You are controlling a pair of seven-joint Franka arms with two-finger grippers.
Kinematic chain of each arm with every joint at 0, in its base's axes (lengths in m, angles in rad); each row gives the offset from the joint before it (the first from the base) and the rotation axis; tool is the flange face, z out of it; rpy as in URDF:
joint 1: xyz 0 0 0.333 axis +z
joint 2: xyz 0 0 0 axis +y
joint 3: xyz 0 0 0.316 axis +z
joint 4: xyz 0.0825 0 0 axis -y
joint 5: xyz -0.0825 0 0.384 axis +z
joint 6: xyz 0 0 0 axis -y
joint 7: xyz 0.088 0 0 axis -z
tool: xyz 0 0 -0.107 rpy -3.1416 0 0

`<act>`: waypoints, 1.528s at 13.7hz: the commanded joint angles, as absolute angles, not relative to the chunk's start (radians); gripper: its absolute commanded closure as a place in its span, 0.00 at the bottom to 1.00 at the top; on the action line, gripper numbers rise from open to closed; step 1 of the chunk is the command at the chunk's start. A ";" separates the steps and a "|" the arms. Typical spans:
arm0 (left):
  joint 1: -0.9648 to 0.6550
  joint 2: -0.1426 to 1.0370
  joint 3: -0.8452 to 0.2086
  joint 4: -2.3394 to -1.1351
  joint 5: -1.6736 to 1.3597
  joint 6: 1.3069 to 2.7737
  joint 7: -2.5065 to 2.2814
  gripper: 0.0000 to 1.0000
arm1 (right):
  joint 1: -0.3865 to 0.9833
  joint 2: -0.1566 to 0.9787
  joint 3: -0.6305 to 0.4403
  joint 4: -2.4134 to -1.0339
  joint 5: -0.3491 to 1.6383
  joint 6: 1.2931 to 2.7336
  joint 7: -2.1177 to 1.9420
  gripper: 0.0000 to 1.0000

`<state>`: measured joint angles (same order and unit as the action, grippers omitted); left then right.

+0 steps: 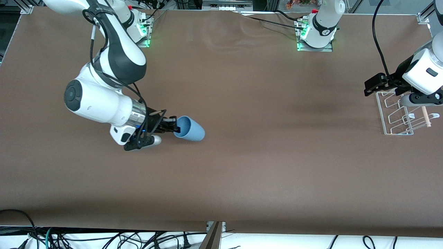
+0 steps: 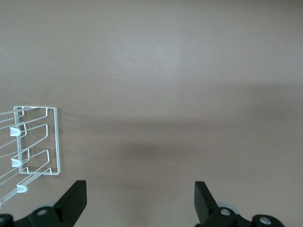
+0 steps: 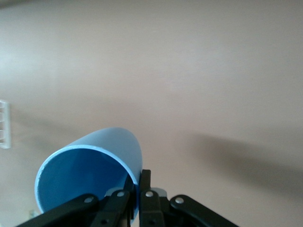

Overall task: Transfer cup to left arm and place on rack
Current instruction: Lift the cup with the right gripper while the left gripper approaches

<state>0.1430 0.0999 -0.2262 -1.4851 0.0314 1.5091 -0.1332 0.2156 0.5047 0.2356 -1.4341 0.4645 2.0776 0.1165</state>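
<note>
Cup (image 1: 190,129), light blue and smooth, was tipped sideways, its rim pinched by the right gripper (image 1: 174,127) jaws. Left gripper (image 1: 375,84) waited over the rack (image 1: 398,116), jaws wide apart.

My right gripper (image 1: 174,128) is clamped on the rim of the light-blue cup (image 1: 191,130), one finger inside the mouth, one outside; the cup juts sideways toward the left arm's end of the table, so its body is the only obstacle along that line. The brown table (image 1: 263,166) between the cup and the drying rack (image 1: 401,114) is bare; a gripper could pass anywhere across it. My left gripper (image 1: 377,84) hangs with fingers spread wide over the rack's edge; the wire pegs and the wooden dowel (image 1: 425,117) stand just beside it and block a low approach there.
</note>
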 commanded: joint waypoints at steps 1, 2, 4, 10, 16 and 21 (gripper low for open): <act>0.150 0.097 -0.229 -1.480 0.043 1.514 -0.120 0.00 | 0.247 0.548 0.236 -1.361 0.537 2.069 0.135 1.00; 0.150 0.097 -0.227 -1.480 0.041 1.514 -0.120 0.00 | 0.259 0.555 0.236 -1.345 0.540 2.074 0.137 1.00; 0.150 0.097 -0.227 -1.480 0.043 1.514 -0.121 0.00 | 0.281 0.564 0.236 -1.333 0.541 2.095 0.175 1.00; 0.146 0.098 -0.229 -1.480 0.038 1.516 -0.123 0.00 | 0.308 0.577 0.248 -1.331 0.560 2.114 0.192 1.00; 0.045 0.179 -0.261 -1.477 0.002 1.516 -0.107 0.00 | 0.322 0.583 0.255 -1.331 0.656 2.140 0.187 1.00; -0.032 0.224 -0.270 -1.459 -0.110 1.579 0.125 0.00 | 0.324 0.581 0.279 -1.331 0.701 2.138 0.187 1.00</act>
<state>-0.0241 0.1952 -0.2752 -1.4870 -0.0614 1.5408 -0.0003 0.3234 0.5652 0.2554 -1.3630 0.6769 2.1380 0.1801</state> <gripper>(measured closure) 0.000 0.947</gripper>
